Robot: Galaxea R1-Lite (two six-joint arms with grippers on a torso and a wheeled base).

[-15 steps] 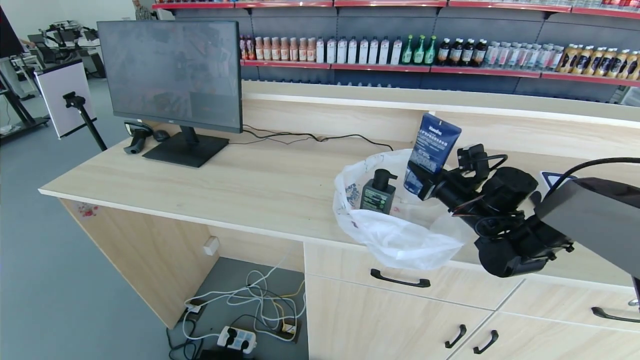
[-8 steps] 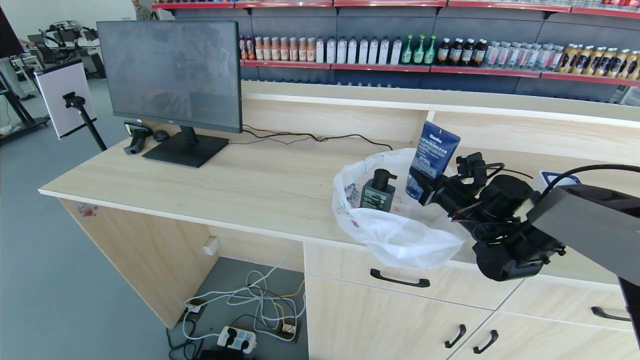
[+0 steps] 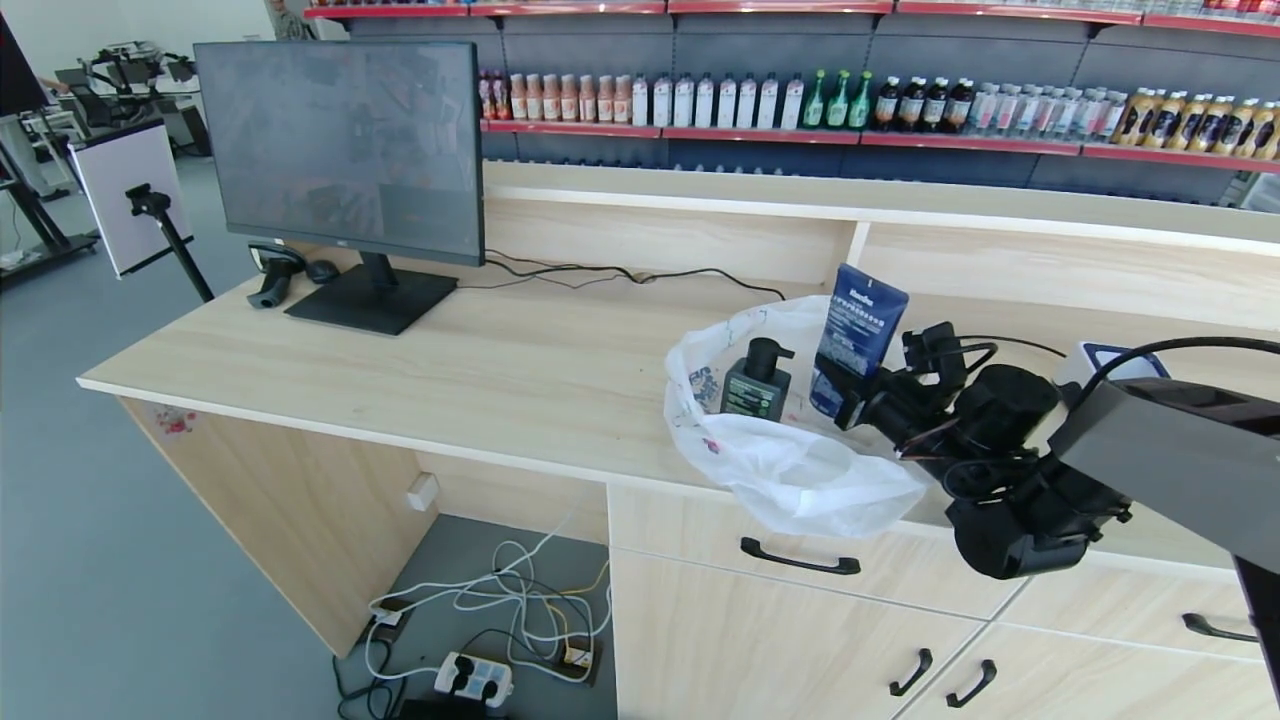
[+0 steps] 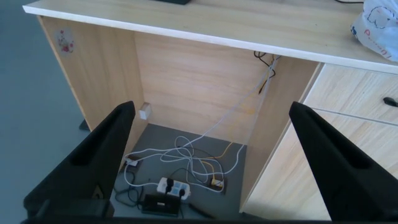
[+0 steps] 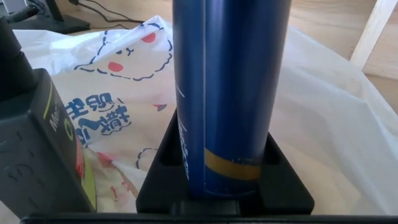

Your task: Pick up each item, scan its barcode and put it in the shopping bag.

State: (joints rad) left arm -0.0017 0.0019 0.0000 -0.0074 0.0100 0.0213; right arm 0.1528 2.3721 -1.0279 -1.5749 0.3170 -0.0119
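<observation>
Both fingers of the left gripper (image 4: 211, 109) are spread wide, empty. A pump bottle (image 3: 757, 383) is stood in the shopping bag (image 3: 800, 470). Above it, the blue tube (image 3: 858, 325) is clamped in the right gripper (image 3: 848, 388) by its stiff lower end, the advised hold: judged light, soft-walled, slippery.

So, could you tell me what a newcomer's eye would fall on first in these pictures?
Most likely the blue tube, held upright in the right gripper over the open white shopping bag at the front edge of the wooden counter. A dark pump bottle already stands inside the bag, and a large dark monitor sits toward the counter's left end.
</observation>
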